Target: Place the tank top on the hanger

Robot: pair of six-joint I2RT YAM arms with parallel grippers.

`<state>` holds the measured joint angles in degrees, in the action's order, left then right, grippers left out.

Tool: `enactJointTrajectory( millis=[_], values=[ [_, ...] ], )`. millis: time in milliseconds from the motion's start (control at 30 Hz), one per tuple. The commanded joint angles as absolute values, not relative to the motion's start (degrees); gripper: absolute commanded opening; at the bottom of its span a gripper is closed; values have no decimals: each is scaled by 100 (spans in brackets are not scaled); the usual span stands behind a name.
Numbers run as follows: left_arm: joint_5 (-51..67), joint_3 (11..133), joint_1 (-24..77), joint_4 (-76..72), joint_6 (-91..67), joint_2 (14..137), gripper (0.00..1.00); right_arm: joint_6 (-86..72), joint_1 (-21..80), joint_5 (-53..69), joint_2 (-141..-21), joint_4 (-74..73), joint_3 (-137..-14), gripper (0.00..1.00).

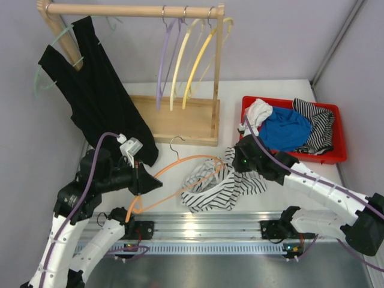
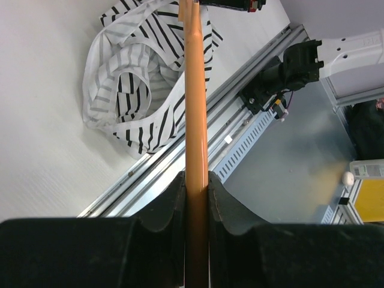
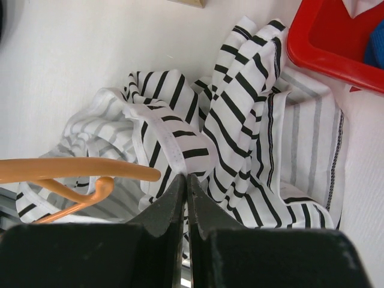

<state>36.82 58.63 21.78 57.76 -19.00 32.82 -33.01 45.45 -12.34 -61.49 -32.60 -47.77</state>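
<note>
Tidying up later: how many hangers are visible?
5: purple hanger, cream hanger, yellow hanger on the rail; green hanger under the black top; orange hanger in the left hand. Others may be hidden.

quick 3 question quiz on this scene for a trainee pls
1. True or false: the left pincer is shut on the hanger.
2. The tank top lies mostly: A on the floor, B on the table, C on a chair.
3. How many bare hangers hang on the rack?
Key: 1 true; 2 B; 3 three.
</note>
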Motion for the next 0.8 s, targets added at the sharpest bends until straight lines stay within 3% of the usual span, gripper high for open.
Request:
enactJointTrajectory(
  millis=[0, 767],
  values=[
    [3841, 5862, 2215, 5625, -1846, 3383, 0, -3217, 4456, -1275, -6126, -3208, -5097, 1],
    [4412, 4703, 2259, 2752, -2874, 3621, 0, -3208, 4966, -1257, -5950, -3867, -6038, 0]
  ],
)
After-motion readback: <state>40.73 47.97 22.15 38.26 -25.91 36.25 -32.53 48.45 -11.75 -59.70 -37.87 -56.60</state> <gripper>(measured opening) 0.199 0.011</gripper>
